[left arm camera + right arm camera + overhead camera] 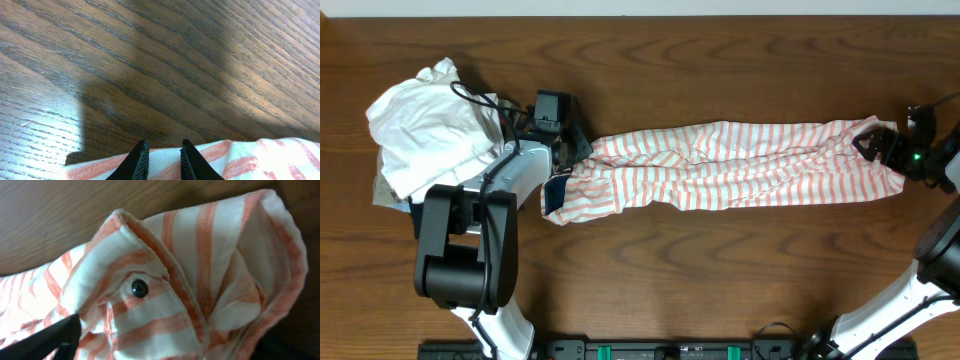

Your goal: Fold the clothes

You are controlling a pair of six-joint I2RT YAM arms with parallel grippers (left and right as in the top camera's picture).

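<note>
The striped shirt (730, 165) lies stretched in a long band across the table, with its dark blue patch (556, 196) at the left end. My left gripper (576, 148) sits at the shirt's upper left corner. In the left wrist view its fingers (164, 161) are nearly closed, with the shirt's striped edge (260, 160) lying below them. My right gripper (872, 146) is at the shirt's right end. In the right wrist view its jaws (170, 347) are spread wide, with bunched cloth and a dark button (139, 288) between them.
A crumpled plain white garment (430, 125) lies at the far left on top of a darker folded piece (388, 192), close to my left arm. Bare wooden table (720, 270) shows in front of and behind the shirt.
</note>
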